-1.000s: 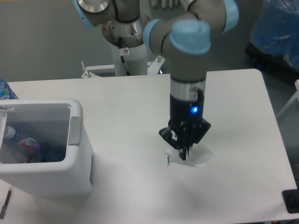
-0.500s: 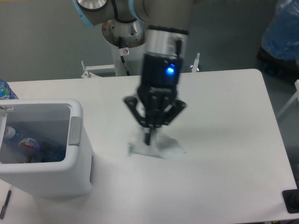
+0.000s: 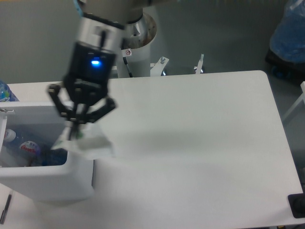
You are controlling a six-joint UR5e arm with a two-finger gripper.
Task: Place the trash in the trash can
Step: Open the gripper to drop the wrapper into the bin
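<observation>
My gripper [image 3: 75, 133] hangs above the right rim of the trash can [image 3: 43, 183], a white rectangular bin at the left of the table. It is shut on a crumpled white translucent wrapper [image 3: 93, 143], which dangles partly over the bin's right wall and partly outside it. Inside the bin lies a crushed clear bluish plastic bottle [image 3: 26, 149] with a white cap. The image of the arm is blurred by motion.
A blue-capped bottle [image 3: 5, 91] pokes in at the left edge behind the bin. A dark pen-like thing [image 3: 5, 209] lies at the front left edge and a black object [image 3: 298, 206] at the front right corner. The robot's base [image 3: 136, 43] stands behind the table.
The gripper has lifted the wrapper off the middle of the table and carried it left, from right of centre to above the bin's right rim.
</observation>
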